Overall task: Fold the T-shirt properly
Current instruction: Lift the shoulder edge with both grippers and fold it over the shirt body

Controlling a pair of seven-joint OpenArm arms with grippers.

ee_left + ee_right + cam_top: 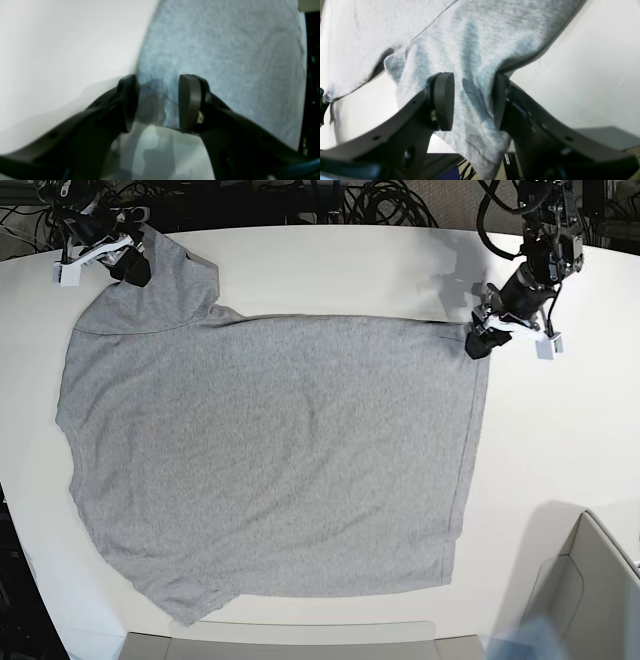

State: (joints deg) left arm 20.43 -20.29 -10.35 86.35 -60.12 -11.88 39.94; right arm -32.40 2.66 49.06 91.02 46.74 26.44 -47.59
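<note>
The heather-grey T-shirt (270,450) lies spread flat on the white table (330,270), plain side up, with its hem toward the right. In the base view my left gripper (478,340) sits at the hem's far corner. The left wrist view shows the left gripper (158,102) part open, its pads some way apart with the T-shirt (225,50) corner lying loose below them. My right gripper (133,268) is at the far sleeve, top left. In the right wrist view the right gripper (471,100) is part open, and bunched sleeve cloth of the T-shirt (495,32) hangs in the gap.
A grey bin (590,590) stands at the front right corner. Black cables (330,200) run behind the table's far edge. The far sleeve lies close to the table's left rim.
</note>
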